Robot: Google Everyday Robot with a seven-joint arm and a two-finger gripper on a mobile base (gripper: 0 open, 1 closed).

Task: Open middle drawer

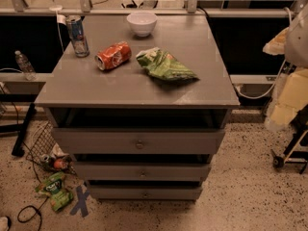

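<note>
The grey cabinet (96, 88) stands in the centre with three drawers stacked below its top. The middle drawer (110, 172) is a flat grey front with one small round knob (143, 174). It sits between the taller top drawer (96, 141) and the narrower bottom drawer (115, 193), and its front looks pushed in. My gripper is in view. Its white and yellowish shape shows at the right edge, away from the drawers.
On the cabinet top are an upright can (77, 36), a lying orange can (113, 56), a white bowl (141, 23) and a green chip bag (164, 65). On the floor at left are a wire basket (41, 143), a green bag (55, 190), cables and a tape cross (81, 200).
</note>
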